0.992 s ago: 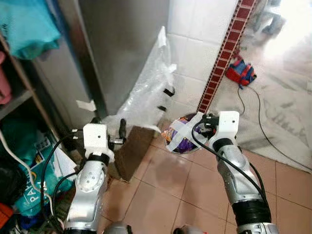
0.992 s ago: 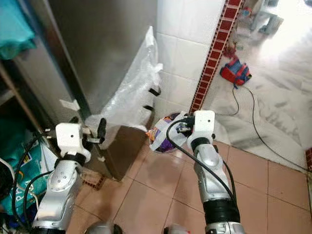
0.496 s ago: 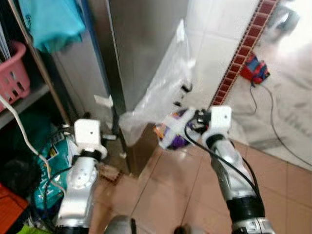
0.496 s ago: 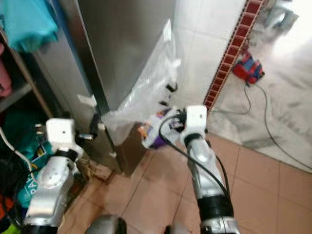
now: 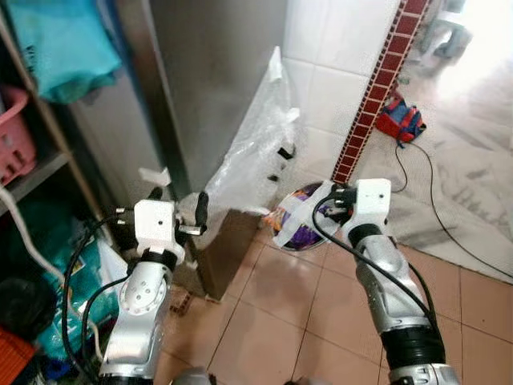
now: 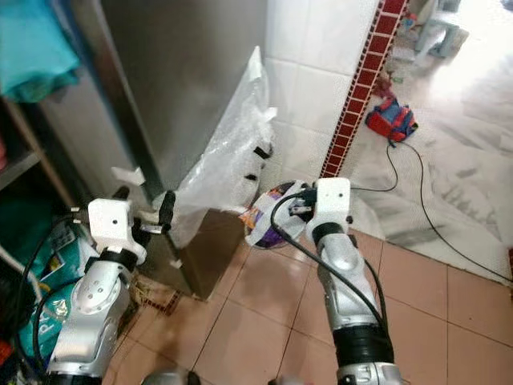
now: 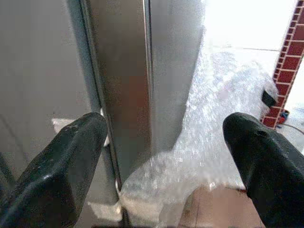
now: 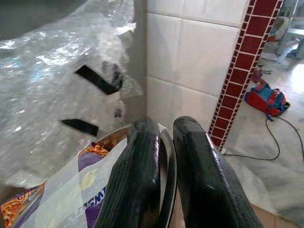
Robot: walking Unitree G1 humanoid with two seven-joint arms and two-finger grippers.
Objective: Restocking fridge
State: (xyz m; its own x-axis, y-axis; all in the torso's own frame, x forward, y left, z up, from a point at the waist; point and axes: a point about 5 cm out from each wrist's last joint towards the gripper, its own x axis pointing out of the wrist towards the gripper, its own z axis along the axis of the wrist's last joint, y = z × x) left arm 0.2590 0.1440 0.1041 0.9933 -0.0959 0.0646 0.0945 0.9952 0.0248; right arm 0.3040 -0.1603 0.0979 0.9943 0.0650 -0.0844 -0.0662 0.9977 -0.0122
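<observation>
The steel fridge stands ahead of me with its door shut. A sheet of bubble wrap hangs down its right corner. My left gripper is open and raised close to the door's edge, with nothing between its fingers. My right gripper is shut on the metal rim of a round purple and orange container crossed with clear tape, held low near the fridge's right corner. In the right wrist view both fingers pinch that rim above the taped top.
Left of the fridge is a shelf with a pink basket, a teal cloth and bags below. A brown reflection of the floor shows at the fridge's foot. On the floor to the right lie a red and blue bag and a black cable.
The whole view swung left half a second ago and has come back. Both arms keep their pose, the right gripper still holding the round container.
</observation>
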